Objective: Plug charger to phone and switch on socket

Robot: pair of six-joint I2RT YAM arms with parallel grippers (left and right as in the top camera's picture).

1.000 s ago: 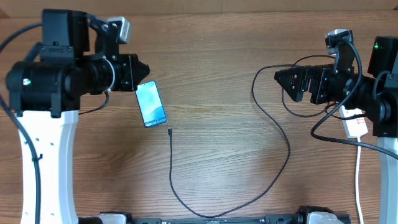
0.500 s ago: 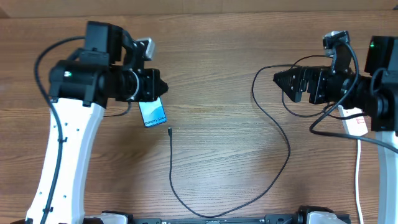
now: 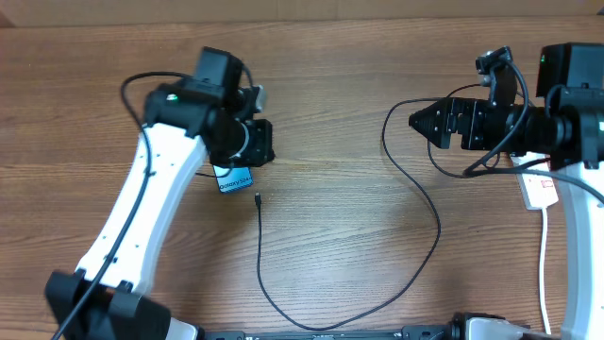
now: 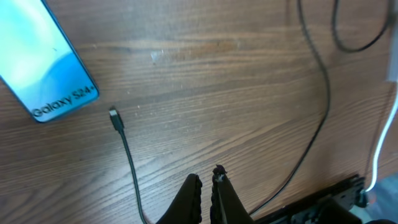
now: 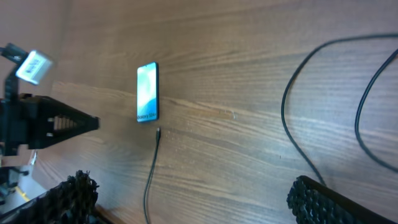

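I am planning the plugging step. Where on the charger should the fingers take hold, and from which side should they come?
Grip the charger just behind its connector tip, from above, with the left fingers across the cable. It lies flat on the table and its tip points at the phone's lower edge, so a hold near the tip probably steers it best.

Left gripper [image 4: 207,180] now farther right, over most of the phone [image 3: 236,178]

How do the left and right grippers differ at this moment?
The left gripper has its jaws shut; the right gripper has them wide open. The left gripper points down close to the phone; the right gripper slants down, far from the phone. Both hold nothing.
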